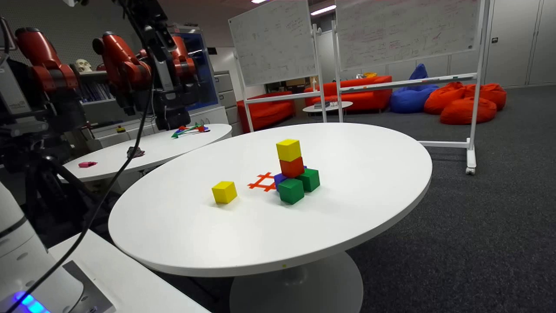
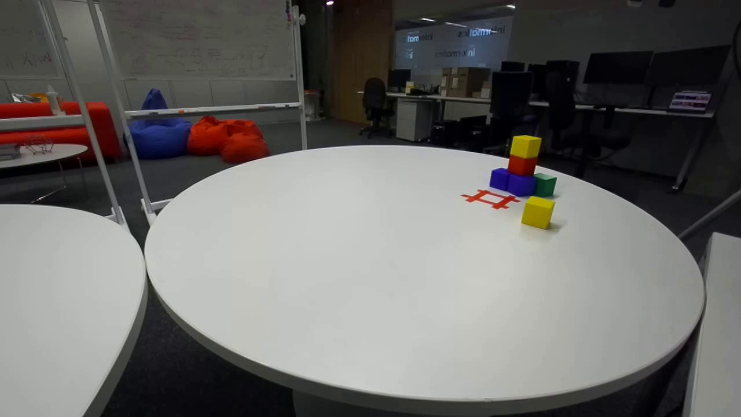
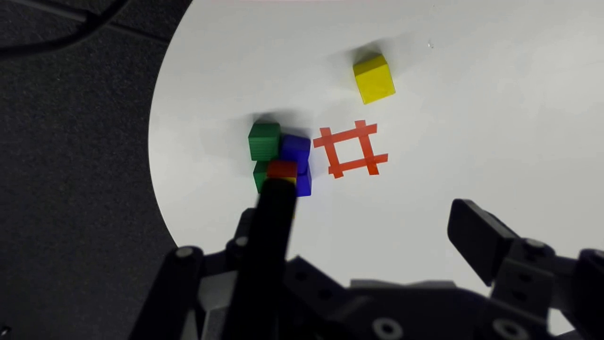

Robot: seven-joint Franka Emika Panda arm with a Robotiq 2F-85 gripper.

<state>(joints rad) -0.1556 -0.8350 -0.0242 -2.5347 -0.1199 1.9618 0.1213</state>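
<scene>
Two green blocks and two blue blocks stand side by side in a tight cluster on the round white bench. A red block rests on top of the cluster, and a yellow block sits on the red one, slightly out of line with it. Exactly which lower blocks bear the red one, I cannot tell. A second yellow block stands by itself on the bench, well apart from the stack. Strips of red tape, crossed to frame a small square, lie flat just beside the blue blocks. In the wrist view the fingers are spread wide, with the white surface of the bench showing in the gap. The stack appears next to the finger on the left of that view, where a long dark shape, too blurred to name, hides most of the upper yellow block; how high the fingers are above the blocks, I cannot tell. Farther off, in an exterior view, are a whiteboard, a red sofa and some red robot arms. Cardboard boxes and an office chair show in an exterior view too.
</scene>
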